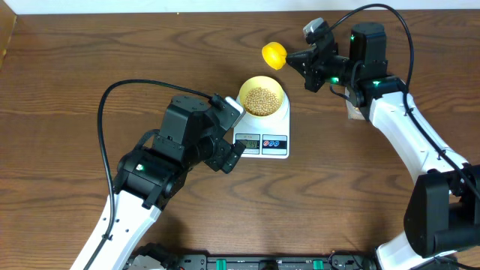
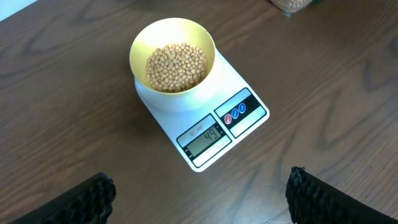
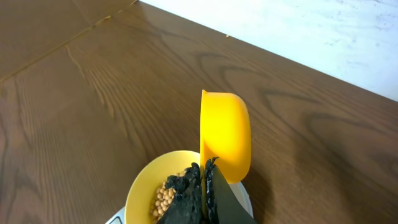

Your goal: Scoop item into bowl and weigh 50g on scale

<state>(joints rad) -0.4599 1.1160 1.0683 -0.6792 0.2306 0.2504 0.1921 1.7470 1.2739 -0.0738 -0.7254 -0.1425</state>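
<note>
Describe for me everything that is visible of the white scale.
The scale is a white, plastic-looking rounded rectangle lying flat on the wooden table. Its front edge carries a grey display, whose digits look like 49, and three round buttons. The yellow bowl of beans stands on its rear half. Nothing else touches it.

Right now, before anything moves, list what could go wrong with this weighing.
1. The grey display on the white digital kitchen scale seems to read 49, so one more pour from the yellow plastic scoop in the right claw could overshoot.
2. That scoop is tipped on edge close to the small pale-yellow bowl; a bump could spill its small tan beans.
3. The open left claw hovers by the scale's front; a nudge would skew the reading.
</note>
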